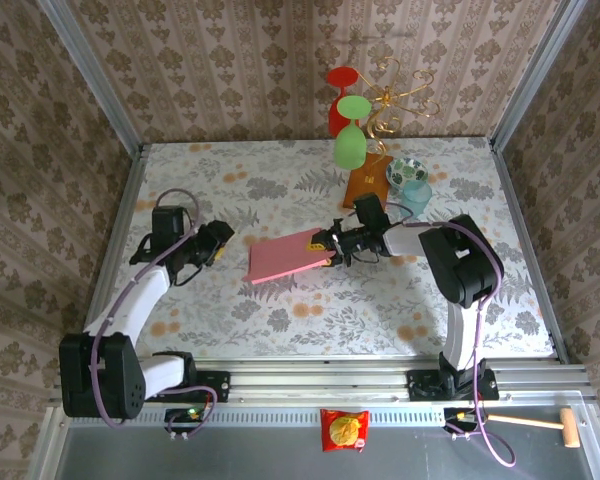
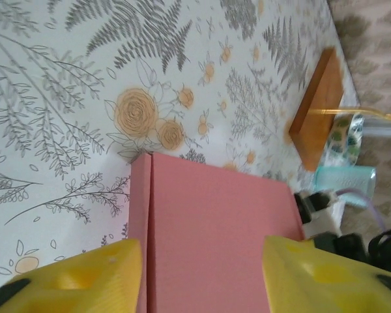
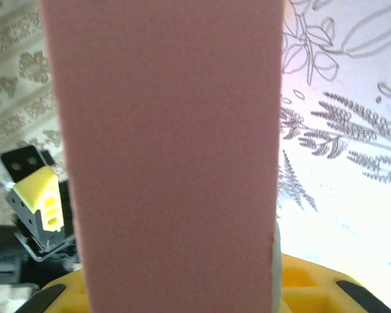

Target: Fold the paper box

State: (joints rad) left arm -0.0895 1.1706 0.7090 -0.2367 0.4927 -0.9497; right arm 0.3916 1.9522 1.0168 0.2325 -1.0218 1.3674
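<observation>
The pink paper box (image 1: 288,256) is tilted above the middle of the table. My left gripper (image 1: 218,241) hovers just off the box's left edge. Its yellow fingers (image 2: 85,280) stand well apart, open, and the paper box (image 2: 215,222) with its side crease lies beyond them. My right gripper (image 1: 332,246) is at the box's right edge. In the right wrist view a pink panel of the paper box (image 3: 169,150) stands close before the camera and covers the middle of the view. Yellow finger bases show at both bottom corners.
Behind the box lies a brown-orange booklet (image 1: 365,186) with a patterned bowl (image 1: 407,170) and a teal cup (image 1: 416,193) beside it. A gold stand holds a red and a green glass (image 1: 350,145). A snack packet (image 1: 344,430) and a mallet (image 1: 542,423) rest on the near ledge.
</observation>
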